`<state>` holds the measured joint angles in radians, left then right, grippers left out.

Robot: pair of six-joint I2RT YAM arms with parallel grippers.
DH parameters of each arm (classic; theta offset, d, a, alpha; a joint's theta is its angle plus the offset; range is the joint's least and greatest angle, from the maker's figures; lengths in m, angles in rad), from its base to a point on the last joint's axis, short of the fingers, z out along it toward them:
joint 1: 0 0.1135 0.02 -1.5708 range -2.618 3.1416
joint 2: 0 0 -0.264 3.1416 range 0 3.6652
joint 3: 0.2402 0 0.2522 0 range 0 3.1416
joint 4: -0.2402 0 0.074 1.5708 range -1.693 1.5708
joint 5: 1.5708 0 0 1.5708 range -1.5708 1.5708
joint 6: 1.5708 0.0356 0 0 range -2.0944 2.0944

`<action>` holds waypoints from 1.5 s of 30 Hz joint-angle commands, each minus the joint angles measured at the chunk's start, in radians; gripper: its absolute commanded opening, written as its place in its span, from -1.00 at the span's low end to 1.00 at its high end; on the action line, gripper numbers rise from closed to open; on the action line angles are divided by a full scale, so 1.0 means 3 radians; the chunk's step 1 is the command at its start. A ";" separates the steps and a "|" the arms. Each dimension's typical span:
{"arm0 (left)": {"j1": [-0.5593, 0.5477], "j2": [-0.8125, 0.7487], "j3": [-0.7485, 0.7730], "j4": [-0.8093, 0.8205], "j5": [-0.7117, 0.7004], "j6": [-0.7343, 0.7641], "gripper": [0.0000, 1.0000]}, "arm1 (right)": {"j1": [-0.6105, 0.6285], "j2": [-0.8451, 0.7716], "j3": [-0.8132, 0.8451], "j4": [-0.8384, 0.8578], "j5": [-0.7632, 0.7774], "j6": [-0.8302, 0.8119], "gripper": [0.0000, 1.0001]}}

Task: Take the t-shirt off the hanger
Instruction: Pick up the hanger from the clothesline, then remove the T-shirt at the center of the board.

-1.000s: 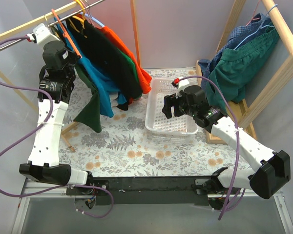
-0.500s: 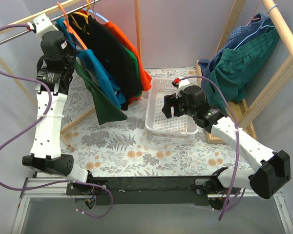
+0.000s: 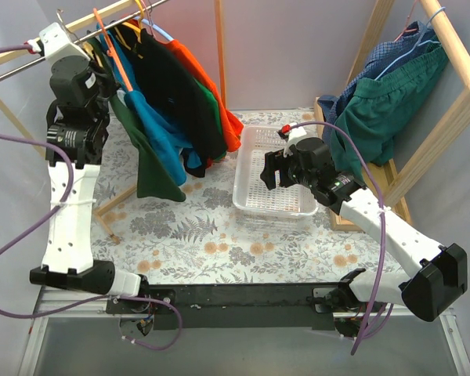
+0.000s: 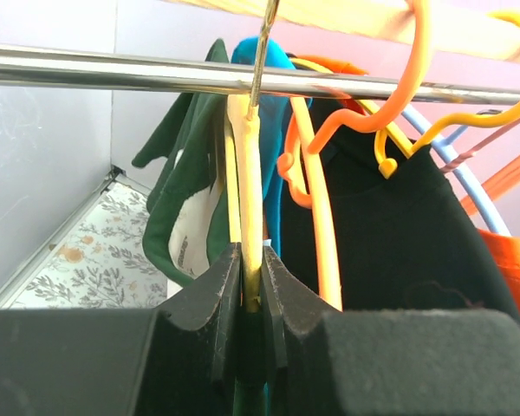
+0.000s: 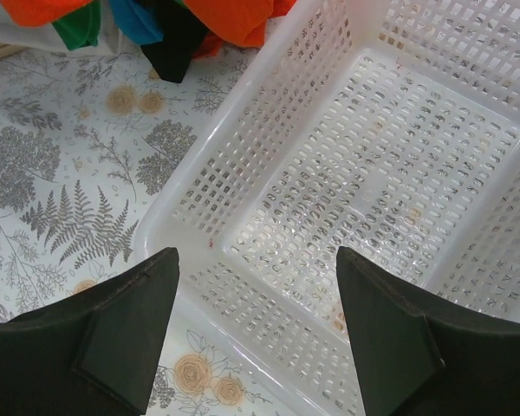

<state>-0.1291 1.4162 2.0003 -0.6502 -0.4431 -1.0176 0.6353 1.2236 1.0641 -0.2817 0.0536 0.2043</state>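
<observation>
Floral-print table (image 3: 204, 235): left gripper (image 4: 251, 269), clenched on pale wooden hanger (image 4: 247, 173) w/ dark green t-shirt (image 3: 145, 160), has shifted left by steel rail (image 4: 113, 74), shirt still on; right gripper (image 5: 256, 299) spread, idle.

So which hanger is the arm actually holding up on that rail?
Find the metal rail at the back left, crowded with shirts. The left tool pinches the leftmost hanger, carrying the dark green t-shirt. It alone is pale wood with a wire hook; its neighbours are orange, yellow or blue.
</observation>
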 commanded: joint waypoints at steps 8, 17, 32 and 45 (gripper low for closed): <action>0.0021 -0.0860 -0.0153 0.0148 0.0158 -0.0029 -1.00 | 0.0014 -0.0060 -0.0024 0.0182 0.0000 0.0050 0.61; 0.0021 -0.1310 -0.0460 -0.0046 0.0632 -0.0029 -1.00 | 0.0019 -0.0177 -0.0080 0.0238 0.0057 -0.0001 0.96; 0.0021 -0.1780 -0.0419 -0.0251 0.2431 -0.0039 -1.00 | 0.0014 -0.0034 0.0481 -0.0129 -0.0066 -0.0123 0.86; 0.0021 -0.1934 -0.0276 -0.0021 0.3420 -0.0305 -1.00 | 0.0020 -0.0279 0.0901 -0.0370 0.0409 -0.0384 0.85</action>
<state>-0.1200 0.8551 1.8587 -0.7834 0.4252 -1.0573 0.6365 1.2030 1.2591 -0.3912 0.1112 0.1253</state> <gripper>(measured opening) 0.119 0.926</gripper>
